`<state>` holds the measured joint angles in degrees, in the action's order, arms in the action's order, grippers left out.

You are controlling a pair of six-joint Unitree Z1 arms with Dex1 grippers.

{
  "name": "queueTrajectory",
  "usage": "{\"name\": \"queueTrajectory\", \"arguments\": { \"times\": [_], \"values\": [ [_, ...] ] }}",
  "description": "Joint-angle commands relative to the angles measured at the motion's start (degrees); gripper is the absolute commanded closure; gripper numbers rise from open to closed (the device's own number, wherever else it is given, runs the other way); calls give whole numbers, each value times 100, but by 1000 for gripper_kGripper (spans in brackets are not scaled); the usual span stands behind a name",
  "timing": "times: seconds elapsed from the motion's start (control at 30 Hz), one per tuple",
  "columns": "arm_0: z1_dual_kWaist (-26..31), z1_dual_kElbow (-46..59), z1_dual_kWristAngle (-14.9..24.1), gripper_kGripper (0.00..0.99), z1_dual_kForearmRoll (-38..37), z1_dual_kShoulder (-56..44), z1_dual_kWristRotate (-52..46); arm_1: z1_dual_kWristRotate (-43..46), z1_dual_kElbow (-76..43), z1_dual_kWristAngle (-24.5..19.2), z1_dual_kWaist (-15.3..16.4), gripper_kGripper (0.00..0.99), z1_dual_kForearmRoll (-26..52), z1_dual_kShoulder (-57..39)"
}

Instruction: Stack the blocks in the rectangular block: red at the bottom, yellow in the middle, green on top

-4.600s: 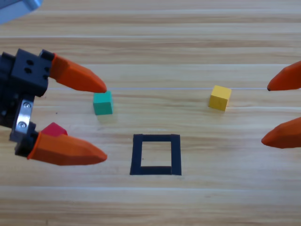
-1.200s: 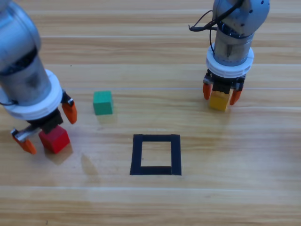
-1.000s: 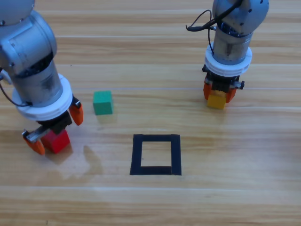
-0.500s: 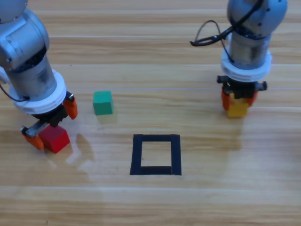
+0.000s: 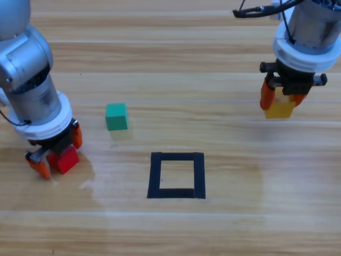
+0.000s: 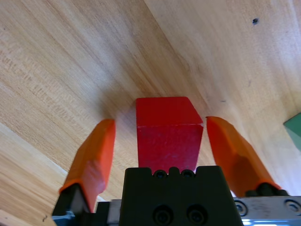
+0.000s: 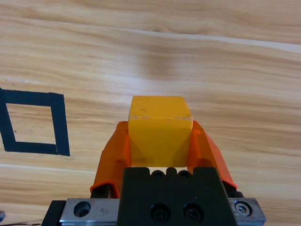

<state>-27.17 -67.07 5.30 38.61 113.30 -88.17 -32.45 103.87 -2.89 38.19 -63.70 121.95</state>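
Tool on the left [image 5: 55,156], low at the left edge of the high view, straddles the red cube [image 5: 65,159] with its jaws spread; the left wrist view shows gaps on both sides, so it has not gripped yet. That fits the order: red goes down first. The right tool [image 5: 281,100], upper right, is clenched on the yellow cube [image 5: 279,108], probably holding it ready until red is placed. The teal-green cube [image 5: 116,116] sits on the surface left of centre, and the black tape square [image 5: 176,175] at lower centre has nothing inside. Compared with half a second ago, the right arm has carried yellow farther up and right, while the left tool has settled closer round red.
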Motion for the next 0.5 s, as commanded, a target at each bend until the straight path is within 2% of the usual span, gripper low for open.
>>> {"name": "queueTrajectory", "arguments": {
  "times": [0.03,0.2,0.3,0.33,0.43,0.5],
  "values": [
    [98,106,-29,344,-82,158,292,-121,-245,35,356,718,-37,-154],
    [106,-8,50,735,-64,44,1162,-112,-280,-45,356,718,-28,-137],
    [115,-254,-3,924,24,35,1979,-112,-306,-45,356,717,-2,-128],
    [115,-369,-38,953,67,52,2322,-103,-324,-45,356,717,7,-128],
    [106,-958,-134,955,305,184,3280,-86,-386,-45,356,717,59,-137],
    [36,-1608,-363,982,691,378,4150,-77,-394,-45,356,717,68,-145]
  ]
}}
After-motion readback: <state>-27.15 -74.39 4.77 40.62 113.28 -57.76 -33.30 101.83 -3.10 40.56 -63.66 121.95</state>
